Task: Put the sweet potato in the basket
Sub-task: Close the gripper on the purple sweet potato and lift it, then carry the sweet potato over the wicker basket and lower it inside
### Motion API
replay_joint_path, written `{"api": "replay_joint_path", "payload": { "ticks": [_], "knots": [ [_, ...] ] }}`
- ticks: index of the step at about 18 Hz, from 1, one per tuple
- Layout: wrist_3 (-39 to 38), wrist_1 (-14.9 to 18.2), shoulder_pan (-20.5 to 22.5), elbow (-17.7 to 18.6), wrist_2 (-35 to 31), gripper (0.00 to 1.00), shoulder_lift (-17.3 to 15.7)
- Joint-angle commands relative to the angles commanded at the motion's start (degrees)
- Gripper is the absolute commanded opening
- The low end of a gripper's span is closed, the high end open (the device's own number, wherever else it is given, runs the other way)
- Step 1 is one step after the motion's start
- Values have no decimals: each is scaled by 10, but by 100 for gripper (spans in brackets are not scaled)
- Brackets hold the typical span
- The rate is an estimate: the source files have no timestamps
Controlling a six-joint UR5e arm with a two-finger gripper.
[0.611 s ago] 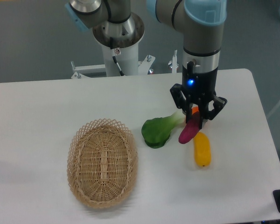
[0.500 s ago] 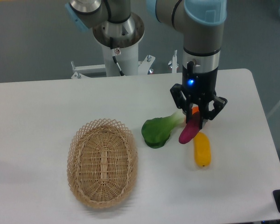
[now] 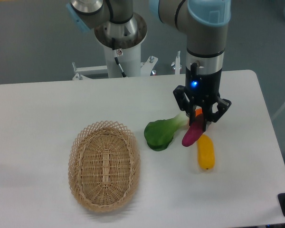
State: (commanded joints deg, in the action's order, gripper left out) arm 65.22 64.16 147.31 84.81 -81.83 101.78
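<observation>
The magenta sweet potato (image 3: pixel 192 134) hangs tilted above the white table, its upper end between my gripper's fingers. My gripper (image 3: pixel 200 121) stands tilted above it, its jaws closed around that upper end. The tan wicker basket (image 3: pixel 104 165) sits to the lower left, well apart from the gripper, and holds nothing. The sweet potato is off the table.
A green leafy vegetable (image 3: pixel 160 132) lies just left of the sweet potato. A yellow oblong vegetable (image 3: pixel 205 151) lies just below right of it. A bit of an orange fruit (image 3: pixel 198 112) shows behind the gripper. The arm's base post (image 3: pixel 121 45) stands at the back.
</observation>
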Motion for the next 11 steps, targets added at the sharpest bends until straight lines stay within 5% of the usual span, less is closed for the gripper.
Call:
{"api": "replay_joint_path", "payload": {
  "ticks": [11],
  "knots": [
    [-142,-13,-65,51,-4,30,11]
  ]
}}
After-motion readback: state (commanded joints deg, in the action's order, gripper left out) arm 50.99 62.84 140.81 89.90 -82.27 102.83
